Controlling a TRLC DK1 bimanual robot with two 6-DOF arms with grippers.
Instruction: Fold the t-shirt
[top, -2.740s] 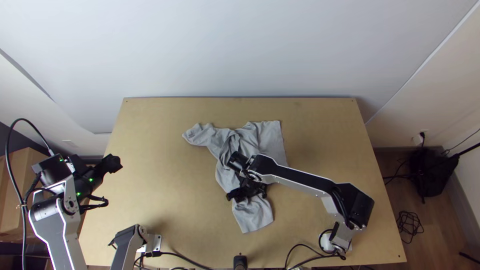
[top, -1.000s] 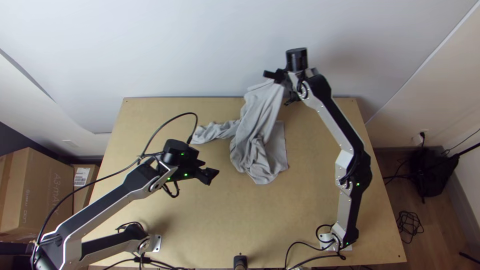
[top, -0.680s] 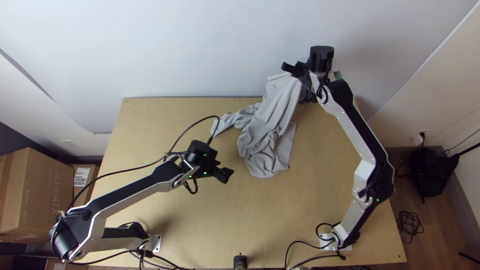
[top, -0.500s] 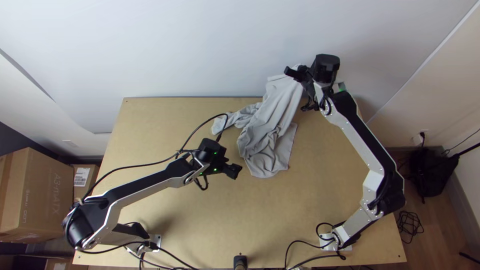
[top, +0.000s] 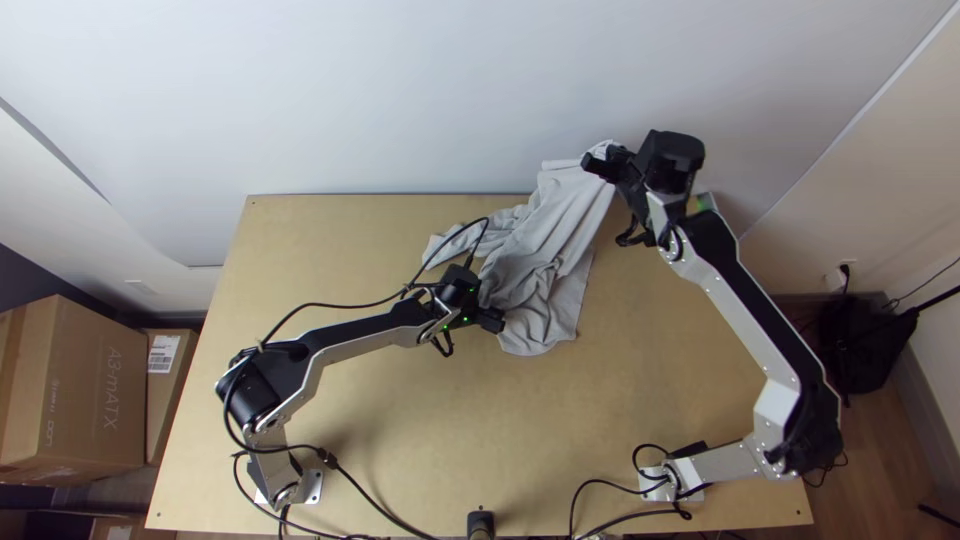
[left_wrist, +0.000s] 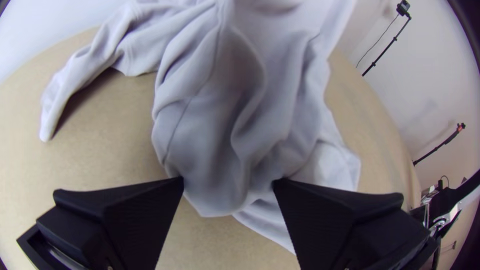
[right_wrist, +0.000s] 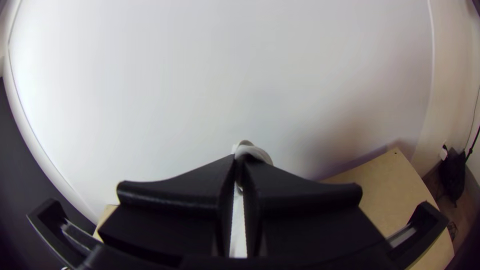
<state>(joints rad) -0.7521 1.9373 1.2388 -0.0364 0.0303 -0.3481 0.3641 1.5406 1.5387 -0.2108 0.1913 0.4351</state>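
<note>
Print and labels: large cardboard box (top: 95, 390) on the floor off the table's left side, pale lettering across its brown face. Beside it a smaller box (top: 170, 400), with a white label (top: 163, 353) bearing dark bars and fine print.

Materials: table (top: 400, 430) of pale wood, smooth and flat, with small dark holes at the far corners. Smooth white wall (top: 400, 90) beyond. T-shirt (top: 535, 290) in light grey, thin soft cloth, a fine seam line running down one fold in the left wrist view. It slants up from the table, right of the middle toward the far side, its raised part pulled into long creases. Lower part rests on the wood, bunched in rounded folds; a narrow sleeve-like end trails out to the left, a flatter piece with a straight edge lies to the right.

End effectors: right gripper (top: 604, 163) is raised by the far edge, fingers (right_wrist: 175, 192) pressed together on a small pinch of the shirt, a little loop of cloth poking out past the tips. Left gripper (top: 493, 319) sits low at the near left side of the bunched part, fingers (left_wrist: 125, 215) spread wide, folds showing between and beyond the tips. Cannot tell whether it touches cloth.
</note>
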